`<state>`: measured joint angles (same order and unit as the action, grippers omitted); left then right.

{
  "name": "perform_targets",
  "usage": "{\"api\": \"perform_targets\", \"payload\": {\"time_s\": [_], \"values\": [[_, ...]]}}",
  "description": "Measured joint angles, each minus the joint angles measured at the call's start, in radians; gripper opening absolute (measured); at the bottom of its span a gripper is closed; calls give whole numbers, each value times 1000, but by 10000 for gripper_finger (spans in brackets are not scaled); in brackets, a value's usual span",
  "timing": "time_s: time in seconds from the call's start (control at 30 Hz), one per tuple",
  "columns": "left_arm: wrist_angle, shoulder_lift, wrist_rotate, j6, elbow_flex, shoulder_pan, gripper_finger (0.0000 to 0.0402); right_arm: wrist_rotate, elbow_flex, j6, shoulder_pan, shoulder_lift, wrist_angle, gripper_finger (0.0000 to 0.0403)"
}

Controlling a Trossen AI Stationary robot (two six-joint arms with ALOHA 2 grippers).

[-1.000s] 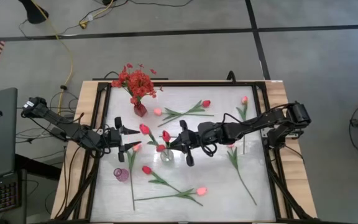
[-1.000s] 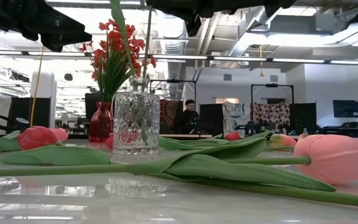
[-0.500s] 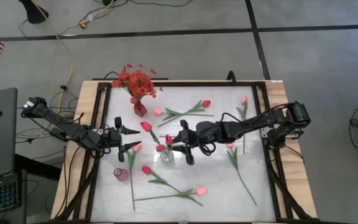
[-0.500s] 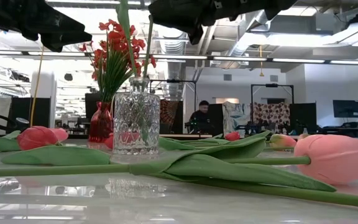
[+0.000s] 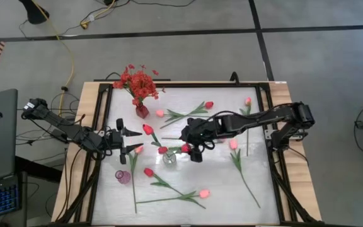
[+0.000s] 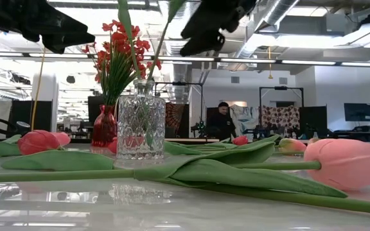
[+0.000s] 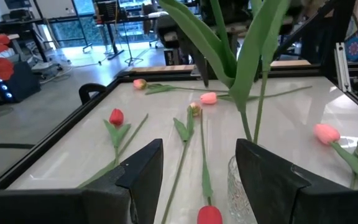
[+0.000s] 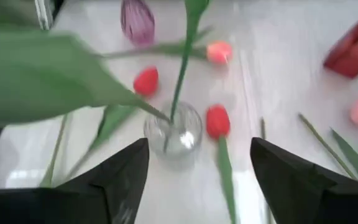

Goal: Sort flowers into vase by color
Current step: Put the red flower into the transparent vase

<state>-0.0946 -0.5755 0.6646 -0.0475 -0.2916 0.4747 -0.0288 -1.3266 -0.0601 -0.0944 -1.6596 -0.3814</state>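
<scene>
Right claw [image 5: 195,142] open, empty, at 2 o'clock of clear vase [image 5: 169,157] holding red tulips [image 5: 147,129]. Left claw [image 5: 128,140] open, at vase's 10 o'clock.

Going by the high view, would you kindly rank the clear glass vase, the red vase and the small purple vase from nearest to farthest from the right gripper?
1. Clear glass vase, just left of the right gripper.
2. Red vase, toward the table's far edge, holding the red spray.
3. Small purple vase, near the left front.

A robotics lab: exposed ceiling ducts [image 6: 300,25], monitors [image 6: 358,112] (a person [image 6: 222,120] stands among them), cables [image 5: 62,38] across the floor.
</scene>
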Motion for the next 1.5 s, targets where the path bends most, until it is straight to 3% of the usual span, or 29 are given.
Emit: {"api": "perform_targets", "payload": {"time_s": [0.27,0.57,0.7,0.87,1.0,1.07,1.27,1.5], "values": [[18,0,-15,-8,0,0,190,0,-140,12,21,0,-414,316],[28,0,-15,-11,0,0,190,1,-135,-10,94,3,-675,310],[43,0,-14,-25,0,0,190,1,-21,45,183,68,-617,310],[53,0,-5,-27,0,-2,190,-5,171,151,354,168,-269,310],[44,0,-1,-39,0,-23,190,-134,269,233,479,147,64,310],[41,0,-1,-49,0,-39,190,-207,270,287,518,84,148,310],[36,0,-2,-102,0,-77,190,-241,163,502,575,-113,124,310],[36,0,-3,-124,0,-117,190,-209,42,671,612,-253,15,292]]}}
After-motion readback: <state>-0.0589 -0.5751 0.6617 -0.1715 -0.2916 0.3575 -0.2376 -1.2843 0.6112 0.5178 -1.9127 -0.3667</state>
